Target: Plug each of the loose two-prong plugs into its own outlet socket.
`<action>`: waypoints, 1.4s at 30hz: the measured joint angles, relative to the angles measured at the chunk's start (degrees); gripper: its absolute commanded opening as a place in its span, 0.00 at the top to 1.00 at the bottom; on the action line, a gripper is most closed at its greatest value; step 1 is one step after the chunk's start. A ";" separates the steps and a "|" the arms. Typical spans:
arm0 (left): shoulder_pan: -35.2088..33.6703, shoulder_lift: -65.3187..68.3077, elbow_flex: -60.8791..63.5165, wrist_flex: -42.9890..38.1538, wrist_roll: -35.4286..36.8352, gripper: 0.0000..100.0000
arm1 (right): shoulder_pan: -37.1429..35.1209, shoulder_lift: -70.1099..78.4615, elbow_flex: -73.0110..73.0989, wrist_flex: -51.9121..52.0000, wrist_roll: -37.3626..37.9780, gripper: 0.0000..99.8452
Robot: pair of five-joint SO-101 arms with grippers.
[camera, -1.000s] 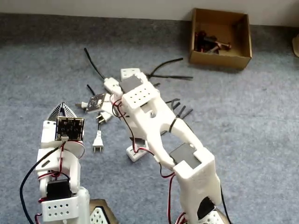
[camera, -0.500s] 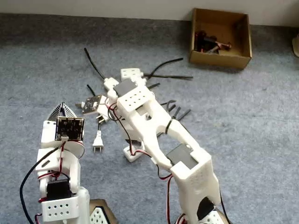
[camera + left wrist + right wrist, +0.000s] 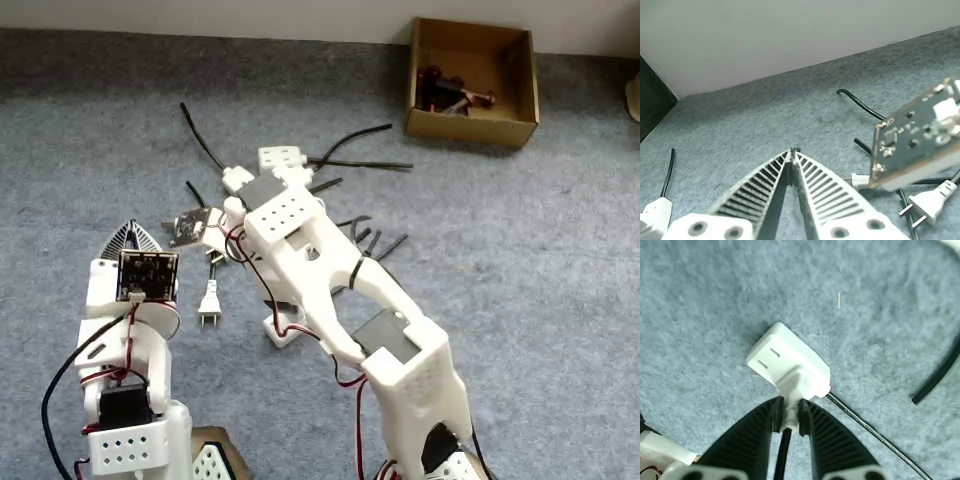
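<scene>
The right gripper (image 3: pixel 789 414) is clamped on a white plug (image 3: pixel 799 382), its two black fingers pinching the plug's narrow neck, with the plug's black cable running back between them. Just past the fingertips the plug's body sits tight against a white socket (image 3: pixel 771 354). The prongs are hidden, and two free slots show on the socket's far half. A thin black cord (image 3: pixel 870 427) leaves the socket beside the gripper. A loose cord end (image 3: pixel 940 372) lies farther off on the grey carpet (image 3: pixel 700 300).

From above, the right arm (image 3: pixel 330 270) stretches out over the middle of the carpet. A second socket (image 3: pixel 280 157) lies just beyond its wrist, and a white block (image 3: pixel 283 331) is half hidden under its forearm.

The left gripper (image 3: pixel 792 151) is closed on nothing, its ribbed fingers meeting at the tips above the carpet. Off to its side, near the right arm's circuit board (image 3: pixel 920 142), a loose plug (image 3: pixel 930 200) lies flat and unplugged. In the high view this loose plug (image 3: pixel 209 302) lies between the two arms, close to the left gripper (image 3: pixel 132 235).

A box (image 3: pixel 470 80) stands well beyond both grippers.
</scene>
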 measured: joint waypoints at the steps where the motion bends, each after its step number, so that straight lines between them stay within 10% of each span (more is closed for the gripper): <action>1: -0.09 0.00 0.00 0.00 0.00 0.99 | 0.00 0.00 0.00 -0.18 -0.26 0.99; 42: -0.09 0.00 0.00 0.00 0.00 0.99 | -1.23 2.02 0.09 -1.76 -0.62 0.93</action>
